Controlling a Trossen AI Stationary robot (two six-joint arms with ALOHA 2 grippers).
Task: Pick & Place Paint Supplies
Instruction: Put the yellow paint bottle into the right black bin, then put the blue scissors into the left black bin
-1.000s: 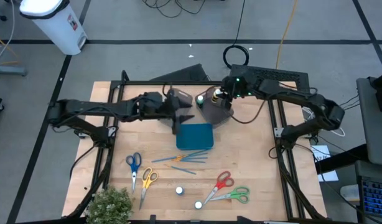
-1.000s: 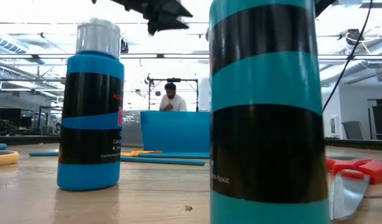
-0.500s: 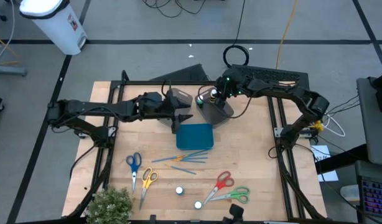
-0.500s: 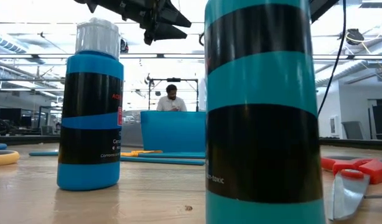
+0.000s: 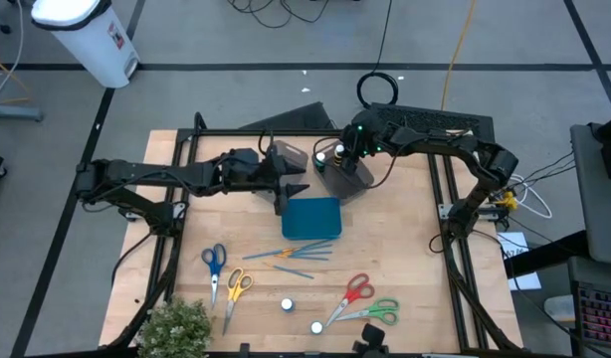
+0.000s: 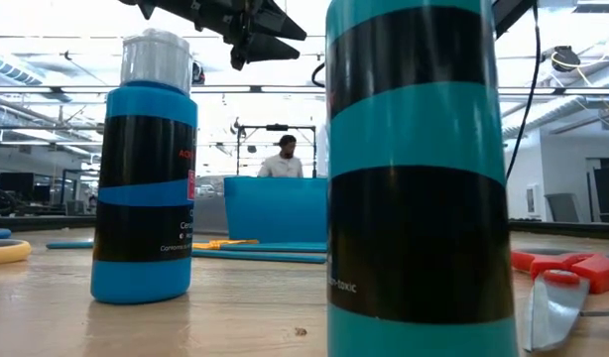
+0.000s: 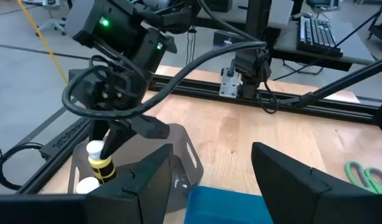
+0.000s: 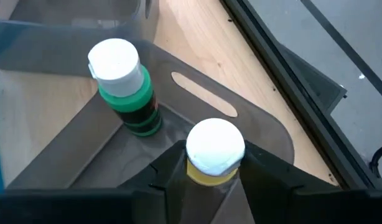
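The wooden table carries a teal tray at its middle, and behind it two grey bins: one largely hidden under the left arm, the other under the right arm. In the low view two blue-and-black bottles fill the foreground; the nearer one is cut off at top and bottom, the other shows whole with its white cap.

The right gripper hangs over the right-hand bin with both fingers pressed against a yellow-banded paint bottle — upright, white cap up. Beside it in the same bin stands a green-banded bottle, also upright.

The left gripper hovers over the tray's far edge, fingers spread and holding nothing.

Near the front, blue scissors and yellow scissors lie lengthwise with handles away from the front edge; red scissors and green scissors cross at the right. Thin brushes lie roughly crosswise — too fine to count.
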